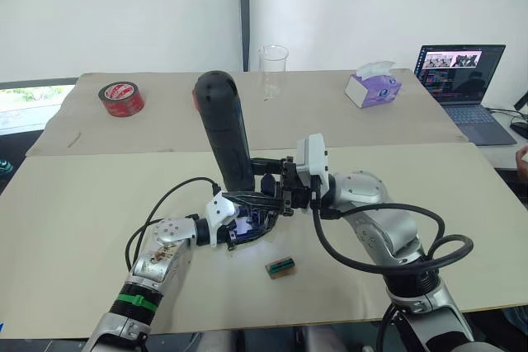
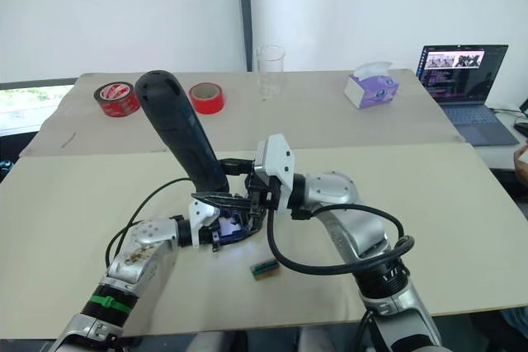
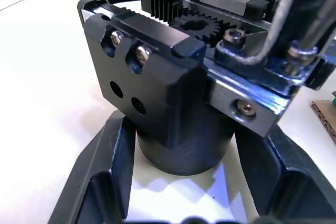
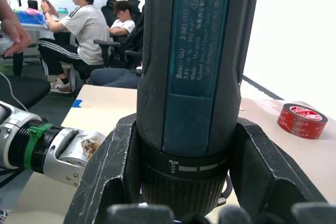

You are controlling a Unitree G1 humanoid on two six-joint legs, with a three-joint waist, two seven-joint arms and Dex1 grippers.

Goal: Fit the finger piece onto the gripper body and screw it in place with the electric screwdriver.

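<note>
Head pair high over the table (image 1: 74,195); wrist views close in, overlap probably central.

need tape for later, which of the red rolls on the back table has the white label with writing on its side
The red tape roll farther toward the robot's left: its side shows a white label with print. The other red roll, nearer the clear glass, is plain red.

The left tool's fingers (image 3: 107,177) flanked the round base of the gripper body (image 3: 173,93), which stood on the pale worktop (image 3: 47,77), its gear teeth and screws exposed on top.
</note>
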